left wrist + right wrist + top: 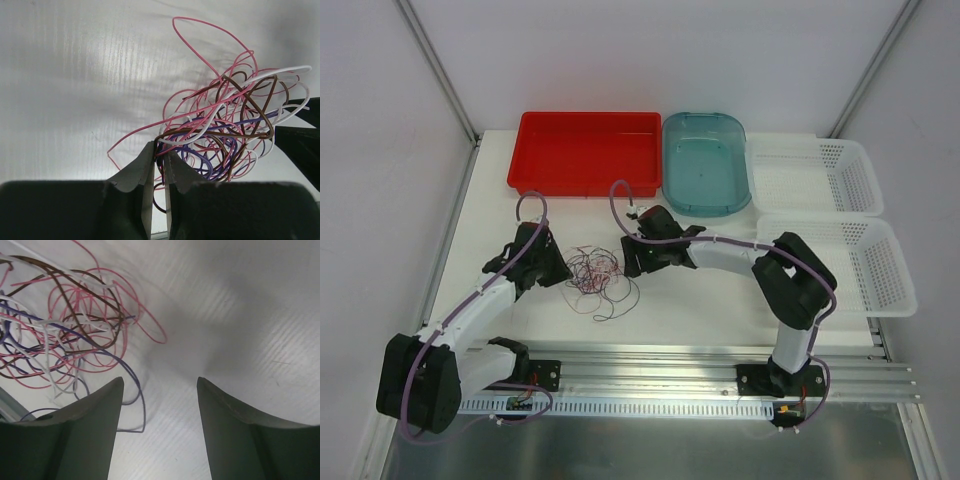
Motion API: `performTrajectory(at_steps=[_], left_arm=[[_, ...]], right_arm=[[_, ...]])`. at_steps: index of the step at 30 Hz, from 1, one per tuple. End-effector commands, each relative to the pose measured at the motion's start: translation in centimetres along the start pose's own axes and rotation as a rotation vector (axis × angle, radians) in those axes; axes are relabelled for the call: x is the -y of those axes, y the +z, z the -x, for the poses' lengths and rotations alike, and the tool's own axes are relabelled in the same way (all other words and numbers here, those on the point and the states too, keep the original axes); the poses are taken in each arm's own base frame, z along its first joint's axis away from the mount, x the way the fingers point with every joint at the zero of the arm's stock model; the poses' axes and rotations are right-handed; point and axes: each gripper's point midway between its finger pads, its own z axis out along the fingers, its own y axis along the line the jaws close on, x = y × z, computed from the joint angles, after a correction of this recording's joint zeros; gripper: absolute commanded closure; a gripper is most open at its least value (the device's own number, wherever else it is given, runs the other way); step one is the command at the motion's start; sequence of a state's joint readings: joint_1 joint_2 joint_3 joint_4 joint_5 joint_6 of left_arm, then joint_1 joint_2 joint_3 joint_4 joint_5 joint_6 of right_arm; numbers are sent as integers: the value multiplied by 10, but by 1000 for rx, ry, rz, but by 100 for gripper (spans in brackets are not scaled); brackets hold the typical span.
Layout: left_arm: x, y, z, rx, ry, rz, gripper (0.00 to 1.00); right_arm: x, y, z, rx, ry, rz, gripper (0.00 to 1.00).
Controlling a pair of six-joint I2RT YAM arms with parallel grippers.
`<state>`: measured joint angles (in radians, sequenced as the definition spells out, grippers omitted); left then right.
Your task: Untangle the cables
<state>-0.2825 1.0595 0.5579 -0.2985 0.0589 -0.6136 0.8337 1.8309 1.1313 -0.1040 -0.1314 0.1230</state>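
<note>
The cables (596, 276) are a loose tangle of thin pink, brown, purple and white strands lying on the white table between the two arms. My left gripper (563, 270) sits at the tangle's left edge. In the left wrist view its jaws (159, 147) are shut on a few brown and pink strands, with the rest of the cables (220, 127) bunched just beyond. My right gripper (631, 258) is at the tangle's right side. In the right wrist view it (159, 381) stands open over bare table, and the cables (65, 330) lie to its upper left, a purple loop reaching past the left finger.
A red tray (585, 150), a teal bin (705, 175) and two white baskets (815, 175) (855, 265) line the back and right of the table. An aluminium rail (670, 375) runs along the near edge.
</note>
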Motion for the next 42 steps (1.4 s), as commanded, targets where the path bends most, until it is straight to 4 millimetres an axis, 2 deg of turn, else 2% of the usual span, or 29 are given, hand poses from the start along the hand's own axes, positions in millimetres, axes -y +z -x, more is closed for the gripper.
performTrajectory(at_steps=[1,5,14,17,18,19,20,21,22,24,25,27,33,36,37,39,40,42], left_arm=[[8,-4,-6,-21,-3,-43,91],[9,-6,-5,-15,-6,-47,91],[11,-8,2,18,-32,-43,91],[11,-9,2,18,-31,-44,91],[11,-9,2,20,-30,-42,91],[10,-9,2,21,-24,-39,91],[7,-9,4,31,-24,-28,91],[8,-10,5,37,-22,-26,91],[6,-10,5,36,-16,-18,91],[4,-11,8,44,-10,-7,91],[5,-12,9,47,-1,-5,90],[7,-14,11,49,15,-9,89],[30,-24,12,18,100,-127,82],[40,-33,6,-8,126,-194,68],[45,-39,6,-6,131,-227,51],[50,-45,4,-9,137,-260,38],[57,-52,3,-10,143,-302,27],[64,-58,2,-13,139,-341,20]], right_arm=[[-33,-1,17,63,-10,103,36],[-30,9,-2,23,-5,95,40],[-27,15,-34,-33,-39,66,54],[-24,18,-41,-46,-43,49,66],[-23,16,-41,-42,-42,46,76],[-21,15,-41,-40,-47,35,81],[-19,11,-40,-34,-53,25,87],[-18,7,-39,-27,-61,18,97],[-17,-3,-34,-10,-69,0,99],[-14,-14,-29,4,-97,-20,99],[-12,-28,-23,25,-106,-37,99],[-9,-42,-20,26,-121,-66,99],[-10,-85,0,94,-133,-102,99],[-13,-105,7,106,-131,-111,99],[-16,-111,12,120,-132,-105,99],[-20,-123,16,133,-135,-98,99],[-24,-128,21,143,-135,-92,99],[-28,-138,24,152,-139,-77,99]])
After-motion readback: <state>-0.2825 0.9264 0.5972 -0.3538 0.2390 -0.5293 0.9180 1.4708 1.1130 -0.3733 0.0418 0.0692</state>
